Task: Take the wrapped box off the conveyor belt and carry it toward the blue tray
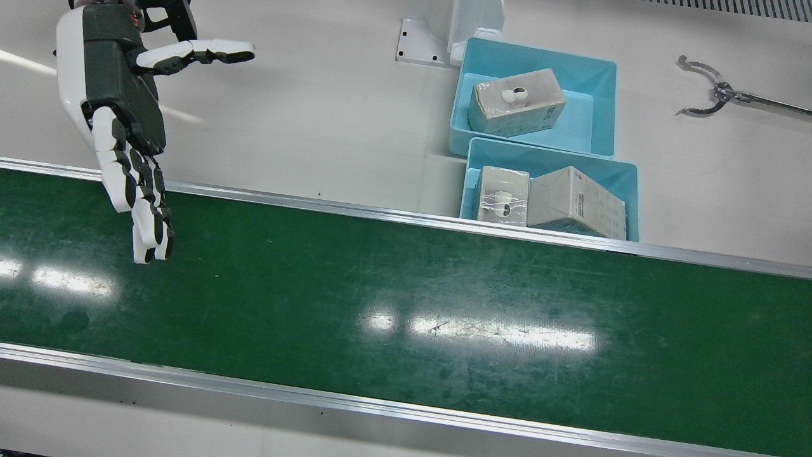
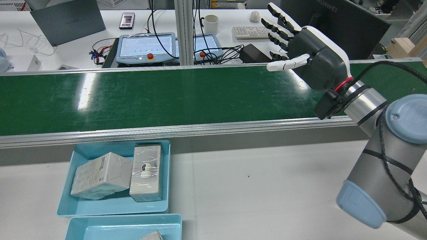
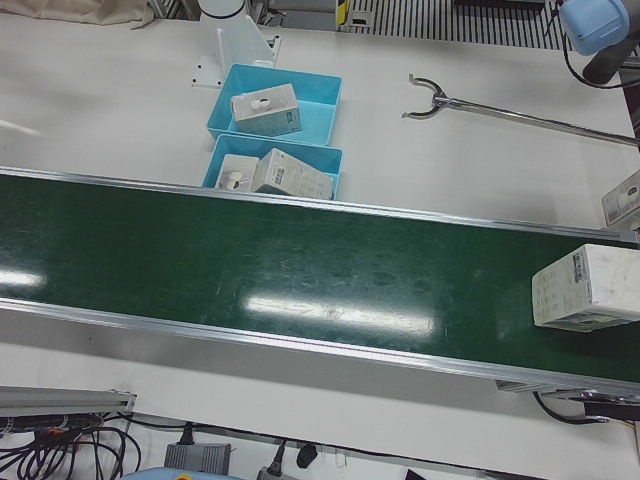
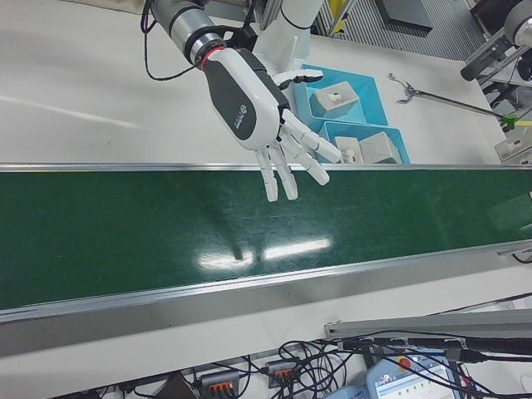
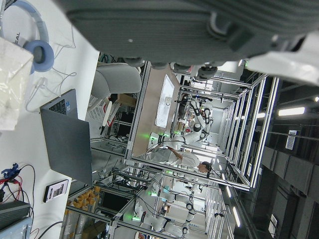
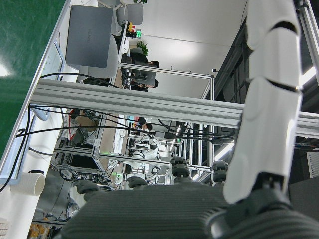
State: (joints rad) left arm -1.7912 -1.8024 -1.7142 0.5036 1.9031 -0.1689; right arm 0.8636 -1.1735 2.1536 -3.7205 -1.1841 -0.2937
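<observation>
A wrapped white box (image 3: pixel 585 287) lies on the green conveyor belt (image 1: pixel 406 304) at the belt's end on my left side; it shows only in the left-front and left hand views. My right hand (image 1: pixel 120 120) is open and empty, fingers spread, above the belt's robot-side edge at the opposite end, far from the box. It also shows in the rear view (image 2: pixel 313 56) and the right-front view (image 4: pixel 249 104). Two blue trays (image 1: pixel 583 124) (image 1: pixel 552 162) stand beside the belt and hold wrapped boxes. Only the dark palm, fingertips and thumb of my left hand (image 5: pixel 174 25) show.
A metal grabber tool (image 1: pixel 717 92) lies on the white table beyond the trays. Another box (image 3: pixel 625 200) sits at the table's edge near the belt's end. Aluminium rails (image 1: pixel 406 219) border the belt. My left arm's blue elbow (image 3: pixel 590 25) hangs over the far corner.
</observation>
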